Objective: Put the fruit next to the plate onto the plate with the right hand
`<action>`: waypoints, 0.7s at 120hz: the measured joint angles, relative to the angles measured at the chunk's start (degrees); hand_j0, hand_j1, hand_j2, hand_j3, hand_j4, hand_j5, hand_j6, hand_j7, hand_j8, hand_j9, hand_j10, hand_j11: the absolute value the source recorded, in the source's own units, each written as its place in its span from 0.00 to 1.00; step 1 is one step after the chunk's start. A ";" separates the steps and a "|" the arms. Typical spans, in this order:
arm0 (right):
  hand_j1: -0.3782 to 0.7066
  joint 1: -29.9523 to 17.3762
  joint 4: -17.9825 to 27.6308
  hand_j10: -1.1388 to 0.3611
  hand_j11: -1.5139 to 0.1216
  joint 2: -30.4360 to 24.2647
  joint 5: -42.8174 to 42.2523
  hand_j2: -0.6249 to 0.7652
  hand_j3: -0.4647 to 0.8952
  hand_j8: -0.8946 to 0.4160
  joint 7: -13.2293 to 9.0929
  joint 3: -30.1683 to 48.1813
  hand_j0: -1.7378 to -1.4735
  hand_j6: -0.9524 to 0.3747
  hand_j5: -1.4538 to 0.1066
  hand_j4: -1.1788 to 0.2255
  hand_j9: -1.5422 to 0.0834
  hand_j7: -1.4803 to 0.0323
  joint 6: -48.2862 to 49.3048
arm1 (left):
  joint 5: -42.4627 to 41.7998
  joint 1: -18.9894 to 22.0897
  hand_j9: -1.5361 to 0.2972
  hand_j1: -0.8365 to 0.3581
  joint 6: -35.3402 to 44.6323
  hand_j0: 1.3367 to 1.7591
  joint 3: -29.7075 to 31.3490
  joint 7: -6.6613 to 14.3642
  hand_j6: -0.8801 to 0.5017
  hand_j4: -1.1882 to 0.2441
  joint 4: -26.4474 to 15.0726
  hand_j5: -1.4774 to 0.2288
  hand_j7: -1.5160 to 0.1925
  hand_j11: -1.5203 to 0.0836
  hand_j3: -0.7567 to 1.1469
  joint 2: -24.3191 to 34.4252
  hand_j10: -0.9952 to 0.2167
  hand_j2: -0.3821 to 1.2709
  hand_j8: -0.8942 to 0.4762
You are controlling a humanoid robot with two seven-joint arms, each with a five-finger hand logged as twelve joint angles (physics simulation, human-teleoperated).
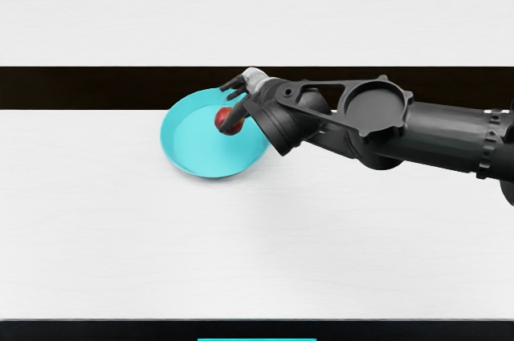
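Right hand point(245, 96) is gripping the small round red fruit point(226, 121) over the shallow teal plate point(189, 144).
Its dark fingers point(233, 84) are curling around the fruit just beneath the palm. The 1 plate is lying below the hand on a pale white table point(241, 261), with a dark band point(96, 88) running behind.

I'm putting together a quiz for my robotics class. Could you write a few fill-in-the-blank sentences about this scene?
1. The ____ hand has its fingers around the fruit.
2. The fruit is ____ in colour.
3. The fruit is over the plate, which lies on a ____ table.

Missing words: right; red; white.
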 joint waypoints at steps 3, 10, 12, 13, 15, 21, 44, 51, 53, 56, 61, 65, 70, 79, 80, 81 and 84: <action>0.42 0.03 0.00 0.48 0.58 0.00 -0.01 0.44 0.34 0.43 0.00 0.00 0.30 0.46 0.57 0.57 0.60 0.62 0.00 | 0.00 0.00 0.67 0.76 0.00 0.76 -0.02 0.00 0.47 0.67 0.00 0.69 0.71 0.76 0.40 0.00 0.63 0.26 0.48; 0.40 0.15 0.02 0.50 0.61 0.00 -0.01 0.43 0.34 0.45 0.00 0.00 0.30 0.47 0.60 0.59 0.63 0.65 0.00 | 0.00 0.00 0.67 0.76 0.00 0.76 -0.02 0.00 0.47 0.67 0.00 0.69 0.71 0.76 0.40 0.00 0.63 0.26 0.48; 0.39 0.20 0.05 0.51 0.62 0.00 -0.02 0.43 0.34 0.45 0.00 0.00 0.30 0.48 0.61 0.59 0.64 0.66 0.00 | 0.00 0.00 0.67 0.76 0.00 0.76 -0.03 0.00 0.47 0.67 0.00 0.69 0.71 0.76 0.40 0.00 0.63 0.26 0.48; 0.39 0.22 0.07 0.51 0.63 0.00 -0.02 0.43 0.34 0.45 0.00 0.00 0.30 0.48 0.62 0.60 0.65 0.66 0.00 | 0.00 0.00 0.67 0.76 0.00 0.76 -0.03 0.00 0.47 0.67 0.00 0.69 0.71 0.76 0.40 0.00 0.63 0.26 0.48; 0.38 0.29 0.14 0.52 0.64 0.00 -0.02 0.43 0.34 0.46 0.00 0.00 0.30 0.49 0.63 0.60 0.66 0.67 0.00 | 0.00 0.00 0.67 0.76 0.00 0.76 -0.03 0.00 0.47 0.67 0.00 0.69 0.71 0.76 0.40 0.00 0.63 0.26 0.48; 0.35 0.67 0.32 0.54 0.66 0.00 -0.01 0.43 0.34 0.47 0.00 0.03 0.30 0.50 0.66 0.62 0.69 0.70 0.00 | 0.00 0.00 0.67 0.76 0.00 0.76 -0.02 0.00 0.47 0.67 0.00 0.69 0.71 0.76 0.40 0.00 0.63 0.26 0.48; 0.19 1.43 1.08 0.65 0.80 0.00 0.11 0.44 0.34 0.58 0.00 3.83 0.30 0.61 0.80 0.73 0.82 0.84 0.00 | 0.00 0.00 0.67 0.76 0.00 0.76 -0.01 0.00 0.47 0.67 0.01 0.69 0.71 0.76 0.40 0.00 0.63 0.26 0.48; 0.16 0.55 2.60 0.67 0.82 0.00 0.36 0.44 0.34 0.59 0.00 6.65 0.30 0.63 0.82 0.75 0.84 0.87 0.00 | 0.00 0.00 0.67 0.76 0.00 0.76 -0.03 0.00 0.47 0.67 0.01 0.69 0.71 0.76 0.40 0.00 0.63 0.26 0.48; 0.15 -0.05 3.10 0.68 0.83 0.00 0.42 0.44 0.34 0.60 0.00 7.84 0.30 0.63 0.83 0.76 0.85 0.87 0.00 | 0.00 0.00 0.67 0.76 0.00 0.76 -0.03 0.00 0.47 0.67 0.02 0.69 0.71 0.76 0.40 0.00 0.63 0.26 0.48; 0.15 -1.23 3.81 0.68 0.83 0.00 0.49 0.44 0.34 0.60 0.00 9.85 0.30 0.64 0.83 0.76 0.86 0.88 0.10 | 0.00 0.00 0.67 0.76 0.00 0.76 -0.04 0.00 0.47 0.67 0.01 0.69 0.71 0.76 0.40 0.00 0.63 0.26 0.48; 0.13 -3.57 5.01 0.69 0.84 -0.08 0.61 0.44 0.34 0.61 0.00 13.64 0.30 0.65 0.85 0.77 0.87 0.89 1.69 | 0.00 0.00 0.67 0.76 0.00 0.76 -0.05 0.00 0.47 0.67 0.02 0.69 0.71 0.76 0.40 0.00 0.63 0.26 0.48; 0.13 -5.76 6.02 0.70 0.85 -0.51 0.68 0.44 0.34 0.62 0.00 16.99 0.30 0.65 0.85 0.77 0.87 0.90 4.06 | 0.00 0.00 0.67 0.76 0.00 0.76 -0.04 0.00 0.47 0.67 0.01 0.69 0.71 0.76 0.40 0.00 0.63 0.26 0.48; 0.12 -8.30 7.47 0.70 0.86 -1.34 0.82 0.44 0.34 0.62 0.00 20.66 0.30 0.66 0.86 0.78 0.88 0.91 7.66 | 0.00 0.00 0.67 0.76 0.00 0.76 -0.04 0.00 0.47 0.67 0.02 0.69 0.71 0.76 0.40 0.00 0.63 0.26 0.48; 0.11 -12.64 9.82 0.71 0.87 -4.02 2.91 0.44 0.34 0.63 0.00 26.76 0.30 0.66 0.87 0.79 0.89 0.92 16.47 | 0.00 0.00 0.67 0.76 0.00 0.76 -0.03 0.00 0.47 0.67 0.02 0.69 0.71 0.76 0.40 0.00 0.63 0.26 0.48; 0.10 -13.19 10.11 0.71 0.87 -4.50 3.21 0.44 0.34 0.63 0.00 27.48 0.30 0.66 0.87 0.79 0.89 0.92 17.47 | 0.00 0.00 0.67 0.76 0.00 0.76 -0.03 0.00 0.47 0.67 0.02 0.69 0.71 0.76 0.40 0.00 0.63 0.26 0.48; 0.10 -13.69 10.37 0.71 0.87 -4.94 3.50 0.44 0.34 0.63 0.00 28.15 0.30 0.67 0.87 0.79 0.89 0.92 18.40 | 0.00 0.00 0.67 0.76 0.00 0.76 -0.03 0.00 0.47 0.67 0.01 0.69 0.71 0.76 0.40 0.00 0.63 0.26 0.48; 0.10 -15.33 11.30 0.71 0.87 -6.50 4.42 0.44 0.34 0.63 0.00 30.12 0.30 0.67 0.87 0.79 0.89 0.92 21.17 | 0.00 0.00 0.67 0.76 0.00 0.76 -0.02 0.00 0.47 0.67 0.01 0.69 0.71 0.76 0.40 0.00 0.63 0.26 0.48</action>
